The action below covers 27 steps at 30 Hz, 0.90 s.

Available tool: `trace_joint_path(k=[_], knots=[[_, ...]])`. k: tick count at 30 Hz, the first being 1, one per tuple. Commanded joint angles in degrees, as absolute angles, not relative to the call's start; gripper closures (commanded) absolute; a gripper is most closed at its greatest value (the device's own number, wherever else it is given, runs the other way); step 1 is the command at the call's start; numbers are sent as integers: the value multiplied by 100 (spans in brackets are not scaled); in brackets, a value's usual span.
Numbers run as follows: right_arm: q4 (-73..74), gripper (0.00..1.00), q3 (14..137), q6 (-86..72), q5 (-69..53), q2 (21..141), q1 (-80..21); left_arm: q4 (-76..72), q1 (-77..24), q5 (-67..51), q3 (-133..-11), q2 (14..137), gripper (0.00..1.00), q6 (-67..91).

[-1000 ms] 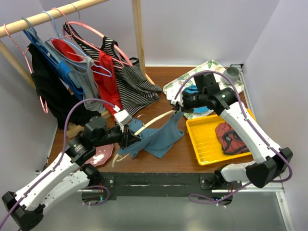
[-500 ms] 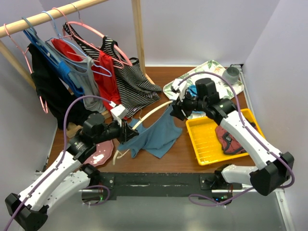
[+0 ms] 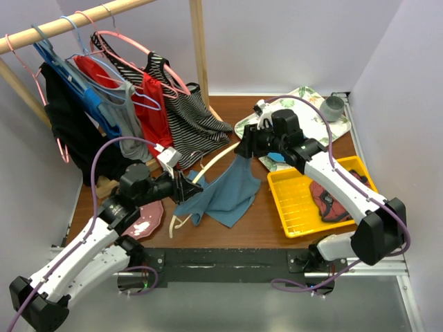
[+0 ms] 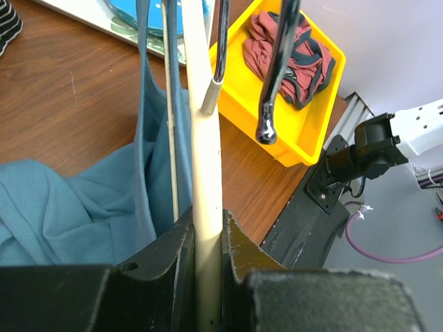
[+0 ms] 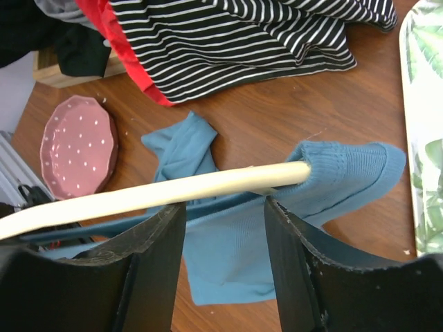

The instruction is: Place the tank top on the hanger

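Observation:
The cream hanger (image 3: 216,160) slants across the table, and my left gripper (image 3: 185,188) is shut on its arm (image 4: 206,173) near the hook end. The teal tank top (image 3: 228,194) lies bunched on the wood below it, one strap (image 5: 346,173) drawn up over the hanger's far tip. My right gripper (image 3: 243,147) hovers at that tip, open; its fingers (image 5: 156,242) straddle the hanger arm (image 5: 173,190) and the cloth below without pinching either. The left wrist view shows the strap (image 4: 147,104) running up beside the hanger arm.
A yellow tray (image 3: 291,207) with a dark red garment (image 3: 331,200) sits at the right, and a floral tray (image 3: 311,100) and grey cup (image 3: 333,105) behind it. A pink plate (image 3: 147,223) lies by my left arm. Hung clothes (image 3: 138,104) on a wooden rail crowd the back left.
My right gripper opened and shifted left toward the back, leaving the strap on the hanger's tip. My left gripper drew the hanger a little toward the back.

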<state>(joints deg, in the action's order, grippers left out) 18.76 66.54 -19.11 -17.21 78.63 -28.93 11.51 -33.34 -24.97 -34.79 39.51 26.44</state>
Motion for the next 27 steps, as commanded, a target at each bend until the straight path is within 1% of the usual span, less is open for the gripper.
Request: trace_joint_path(k=[1, 8, 12, 15, 20, 23, 24, 26, 27], knots=[[1459, 49, 6627, -2215, -1503, 7708, -2892, 615, -3296, -2540, -3542, 3753, 100, 2690], [1512, 51, 6521, -2127, -915, 7602, -2892, 659, -3305, -2522, -3595, 3771, 100, 2645], [1485, 54, 6521, -2171, -975, 7725, -2883, 685, -3296, -2540, -3647, 3753, 100, 2637], [1459, 61, 6513, -2162, -967, 7787, -2883, 729, -3296, -2540, -3647, 3727, 100, 2619], [1450, 67, 6495, -2162, -967, 7796, -2883, 747, -3296, -2593, -3665, 3700, 100, 2628], [1433, 74, 6478, -2127, -888, 7813, -2883, 782, -3287, -2593, -3726, 3718, 100, 2593], [1433, 78, 6469, -2118, -853, 7831, -2883, 791, -3287, -2593, -3735, 3709, 100, 2593], [1415, 80, 6443, -2118, -818, 7831, -2874, 826, -3296, -2593, -3770, 3700, 100, 2575], [1406, 84, 6434, -2101, -774, 7831, -2874, 826, -3296, -2601, -3771, 3700, 100, 2566]])
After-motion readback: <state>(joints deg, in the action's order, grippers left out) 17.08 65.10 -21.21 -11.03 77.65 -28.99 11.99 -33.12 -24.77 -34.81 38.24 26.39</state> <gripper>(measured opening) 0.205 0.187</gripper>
